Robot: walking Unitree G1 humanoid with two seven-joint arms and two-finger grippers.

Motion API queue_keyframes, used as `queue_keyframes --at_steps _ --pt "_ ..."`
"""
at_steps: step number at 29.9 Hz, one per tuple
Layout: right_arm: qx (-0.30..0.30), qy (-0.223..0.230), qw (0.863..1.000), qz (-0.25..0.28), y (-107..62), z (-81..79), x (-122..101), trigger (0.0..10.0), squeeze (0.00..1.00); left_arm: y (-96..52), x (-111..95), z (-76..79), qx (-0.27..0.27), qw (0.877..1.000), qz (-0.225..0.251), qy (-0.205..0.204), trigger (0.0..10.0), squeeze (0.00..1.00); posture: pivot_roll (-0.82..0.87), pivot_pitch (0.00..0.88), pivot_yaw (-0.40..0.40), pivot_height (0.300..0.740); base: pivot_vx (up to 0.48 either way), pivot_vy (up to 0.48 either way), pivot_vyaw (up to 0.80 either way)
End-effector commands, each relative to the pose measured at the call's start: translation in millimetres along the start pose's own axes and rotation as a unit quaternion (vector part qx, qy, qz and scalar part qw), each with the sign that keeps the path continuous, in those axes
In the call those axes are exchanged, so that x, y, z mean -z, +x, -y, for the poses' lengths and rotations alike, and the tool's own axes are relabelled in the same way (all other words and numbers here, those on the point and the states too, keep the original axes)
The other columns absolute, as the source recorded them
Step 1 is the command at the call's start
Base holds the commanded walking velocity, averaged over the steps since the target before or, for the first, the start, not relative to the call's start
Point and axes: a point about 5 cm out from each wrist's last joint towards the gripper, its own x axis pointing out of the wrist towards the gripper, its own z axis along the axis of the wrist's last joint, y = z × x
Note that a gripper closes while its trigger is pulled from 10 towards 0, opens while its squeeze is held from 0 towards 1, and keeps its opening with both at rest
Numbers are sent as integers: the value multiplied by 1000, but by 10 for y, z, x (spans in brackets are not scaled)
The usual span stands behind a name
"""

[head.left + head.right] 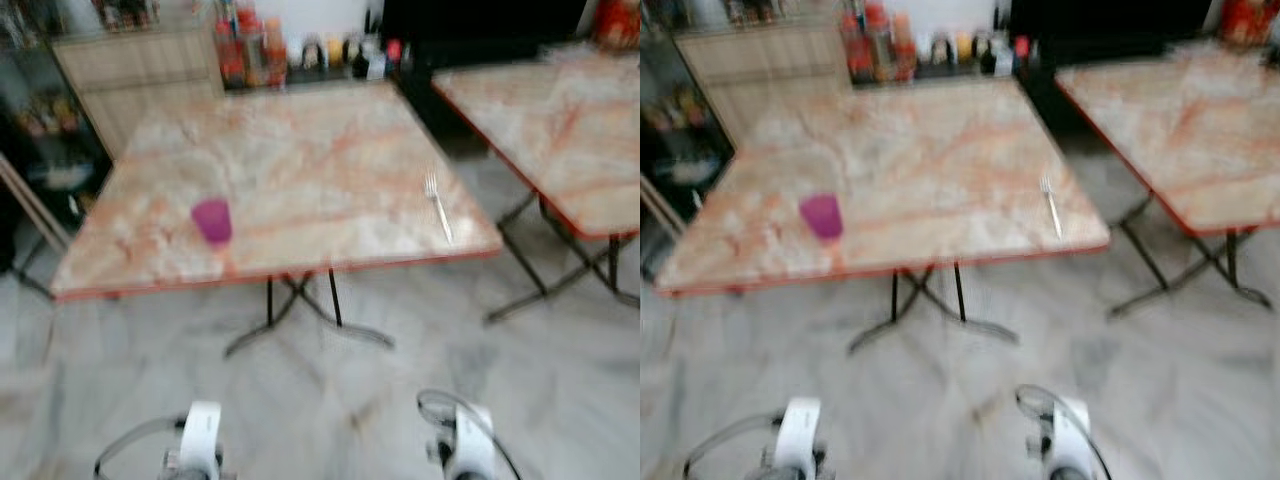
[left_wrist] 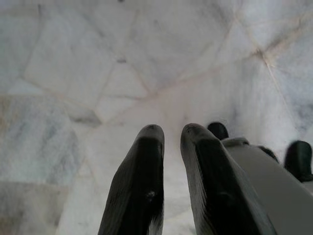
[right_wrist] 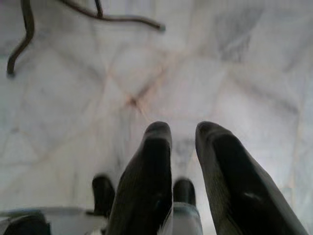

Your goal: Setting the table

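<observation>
Table: the marble-patterned folding table (image 1: 300,170) with an orange rim fills the upper middle of the left eye view; the robot stands back from its near edge, with bare floor between.
Cup: a purple cup (image 1: 212,220) stands upright at centre left of the frame, close to the table's near edge.
Fork: a silver fork (image 1: 438,205) lies flat at centre right, near the right corner of the near edge, tines pointing away from the robot, well apart from the cup.
Second table: another table of the same pattern (image 1: 560,130) sits at upper right, split from the first by a gap.
Background: bottles and jars (image 1: 300,50) line a shelf along the top of the frame behind the table; blur hides what they are.
Floor: pale marble tiles (image 1: 400,340) across the lower half.
Left gripper: the left gripper (image 2: 171,137) points down at the floor, its fingers a narrow gap apart and holding nothing.
Right gripper: the right gripper (image 3: 183,132) also hangs over the floor, fingers slightly parted and empty; a table foot (image 3: 122,19) shows at the top of its wrist view.
Step in hand: likely the approach to the table, neither arm at work.
Next move: probably closing the gap to the near edge, then raising an arm toward the fork or the cup; the fork lies flat and thin, so it would call for a low, careful pinch.
</observation>
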Motion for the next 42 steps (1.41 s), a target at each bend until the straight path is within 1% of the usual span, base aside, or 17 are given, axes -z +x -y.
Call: queue_keyframes --at_steps 1,28,29,30,31,32,33,34,35,36,37,38,41,42 --pt "-6 0 1000 1 0 -33 3 10000 0 5 -29 0 -2 1000 4 -4 10000 0 -54 0 53 740 0 0 0" --pt "-6 -1 1000 2 -1 -32 3 10000 0 5 -29 0 -2 1000 4 -4 10000 0 -54 0 53 740 0 0 0" --pt "1 -24 999 48 7 -28 -127 10000 0 5 -66 -22 -10 1000 18 -6 10000 0 -51 0 52 740 337 0 0" --pt "2 -38 997 68 8 -34 -186 10000 0 5 -78 -28 -13 1000 23 -7 10000 0 -51 0 50 740 341 0 0" --pt "3 -47 996 80 9 -40 -222 10000 0 5 -84 -31 -14 1000 25 -8 10000 0 -51 0 50 740 341 0 0" --pt "3 -66 993 96 8 -57 -269 10000 0 5 -84 -31 -14 1000 25 -8 10000 0 -52 0 51 740 345 0 0" --pt "3 -66 993 96 8 -57 -269 10000 0 5 -84 -31 -14 1000 25 -8 10000 0 -52 0 51 740 345 0 0" --pt "2 -79 991 106 7 -70 -300 10000 0 5 -84 -31 -14 1000 25 -9 10000 0 -52 0 51 740 345 0 0" --pt "5 -114 981 156 -12 -90 -420 10000 0 5 -84 -32 -15 999 26 -10 10000 0 -52 0 50 740 345 0 0" --pt "5 -114 981 156 -12 -90 -420 10000 0 5 -84 -32 -15 999 26 -10 10000 0 -52 0 50 740 345 0 0" --pt "5 -130 972 194 -36 -96 -509 10000 0 4 -84 -32 -15 999 27 -11 10000 0 -53 0 49 740 345 0 0" --pt "5 -134 966 221 -56 -97 -577 10000 0 4 -83 -31 -15 999 28 -11 10000 0 -57 0 50 740 345 0 0" --pt "3 -142 953 269 -95 -120 -710 10000 0 4 -86 -30 -15 999 29 -11 10000 0 -64 0 53 740 349 0 0" --pt "0 -143 946 291 -115 -144 -782 10000 0 5 -89 -29 -15 999 29 -11 10000 0 -69 0 54 740 352 0 0"
